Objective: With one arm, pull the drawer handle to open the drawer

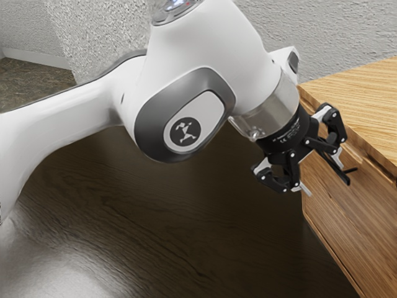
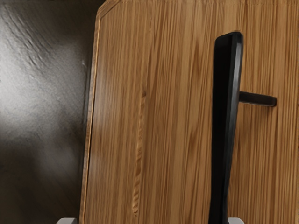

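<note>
Facing the wooden drawer front (image 1: 356, 217), gripper (image 1: 324, 177) spread apart (black handle (image 2: 226, 130) off-centre between its jaws).

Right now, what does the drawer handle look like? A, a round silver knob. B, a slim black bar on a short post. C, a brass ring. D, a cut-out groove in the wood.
B: the handle is a slim black bar held off the wooden drawer front by a short black post.
</note>
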`<state>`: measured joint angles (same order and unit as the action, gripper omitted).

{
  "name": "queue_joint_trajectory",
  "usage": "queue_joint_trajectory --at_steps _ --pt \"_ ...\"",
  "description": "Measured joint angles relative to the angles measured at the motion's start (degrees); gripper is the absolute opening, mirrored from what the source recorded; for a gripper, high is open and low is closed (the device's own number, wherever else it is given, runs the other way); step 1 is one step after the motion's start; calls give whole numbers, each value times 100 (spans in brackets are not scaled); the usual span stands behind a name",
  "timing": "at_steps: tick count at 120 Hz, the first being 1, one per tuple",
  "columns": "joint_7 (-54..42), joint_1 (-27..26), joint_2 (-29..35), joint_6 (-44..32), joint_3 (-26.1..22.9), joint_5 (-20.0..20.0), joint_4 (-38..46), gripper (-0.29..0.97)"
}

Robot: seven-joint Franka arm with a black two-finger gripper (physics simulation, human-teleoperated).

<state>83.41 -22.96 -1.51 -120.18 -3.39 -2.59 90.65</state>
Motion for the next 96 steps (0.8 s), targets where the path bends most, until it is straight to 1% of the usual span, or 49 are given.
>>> queue_joint_trajectory --at_steps 6,26,42,62,78,96 --pt "-14 42 -4 -3 11 -2 -1 35" --pt "-55 50 23 -6 13 123 4 11" --pt "-80 59 38 -10 23 199 37 -1" --pt "-104 85 191 -9 12 238 175 -6" --pt "-119 85 331 0 29 238 354 -9" --pt "-128 132 655 15 35 217 725 -10"
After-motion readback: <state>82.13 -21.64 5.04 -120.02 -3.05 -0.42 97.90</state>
